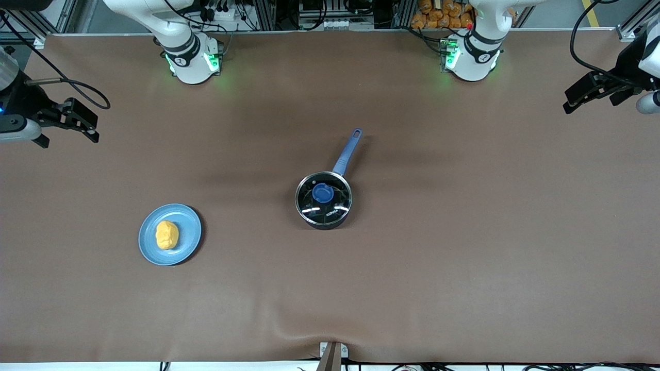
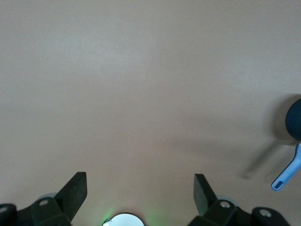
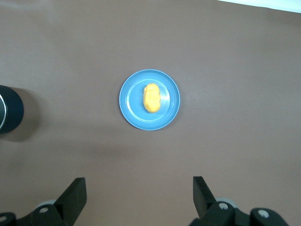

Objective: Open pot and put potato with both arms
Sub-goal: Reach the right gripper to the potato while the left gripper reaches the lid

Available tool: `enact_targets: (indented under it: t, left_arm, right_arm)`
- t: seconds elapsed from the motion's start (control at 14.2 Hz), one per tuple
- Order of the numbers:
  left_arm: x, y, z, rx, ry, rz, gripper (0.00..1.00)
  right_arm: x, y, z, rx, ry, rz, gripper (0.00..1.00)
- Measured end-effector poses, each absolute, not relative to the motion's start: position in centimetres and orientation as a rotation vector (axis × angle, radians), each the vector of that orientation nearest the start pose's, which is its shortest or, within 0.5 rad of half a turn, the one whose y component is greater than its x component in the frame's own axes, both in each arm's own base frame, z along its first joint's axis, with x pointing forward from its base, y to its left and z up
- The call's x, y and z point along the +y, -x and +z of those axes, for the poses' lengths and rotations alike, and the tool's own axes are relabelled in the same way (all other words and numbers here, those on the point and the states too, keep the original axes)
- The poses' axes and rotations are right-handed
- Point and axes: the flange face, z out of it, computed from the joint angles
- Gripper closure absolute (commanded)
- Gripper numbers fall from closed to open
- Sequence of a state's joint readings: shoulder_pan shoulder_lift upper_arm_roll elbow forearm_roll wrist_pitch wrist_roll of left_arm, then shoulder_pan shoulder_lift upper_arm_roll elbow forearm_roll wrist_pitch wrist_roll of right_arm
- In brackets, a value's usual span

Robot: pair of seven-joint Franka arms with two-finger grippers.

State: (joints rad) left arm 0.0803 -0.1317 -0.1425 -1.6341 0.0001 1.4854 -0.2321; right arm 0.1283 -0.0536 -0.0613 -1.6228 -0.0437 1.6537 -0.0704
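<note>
The black pot (image 1: 324, 214) stands mid-table with its blue handle (image 1: 348, 152) pointing toward the arms' bases. A glass lid with a blue knob (image 1: 322, 192) covers it. The yellow-orange potato (image 1: 166, 234) lies on a light-blue plate (image 1: 188, 222) toward the right arm's end of the table. My right gripper (image 1: 87, 127) is open and empty, up in the air at that end of the table. Its wrist view shows the potato (image 3: 151, 98), the plate (image 3: 131, 101) and the pot's edge (image 3: 9, 115). My left gripper (image 1: 570, 102) is open and empty at the left arm's end of the table. Its wrist view shows the handle's tip (image 2: 286, 175).
The brown cloth (image 1: 464, 247) covers the whole table. A small clamp (image 1: 332, 353) sits at the table's edge nearest the front camera. The two arm bases (image 1: 188, 62) (image 1: 472, 59) stand along the edge farthest from that camera.
</note>
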Motion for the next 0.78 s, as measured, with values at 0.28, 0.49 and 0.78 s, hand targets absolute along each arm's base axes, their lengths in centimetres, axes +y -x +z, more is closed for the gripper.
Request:
enact_targets:
  t: [0.28,0.49,0.78]
  left_arm:
    - [-3.8,-50.5,65.8,-0.264,3.110,0.018,0.00]
    - [-4.2,-51.6,65.6,-0.245,3.105,0.017,0.00]
    - [-11.7,-53.9,62.0,-0.214,3.108,0.087,0.00]
  right_arm:
    - [1.1,-55.6,61.9,-0.192,3.181,-0.084,0.00]
    - [0.8,-56.1,61.4,-0.188,3.182,-0.098,0.00]
    - [-0.2,-56.9,60.8,-0.163,3.185,-0.123,0.00]
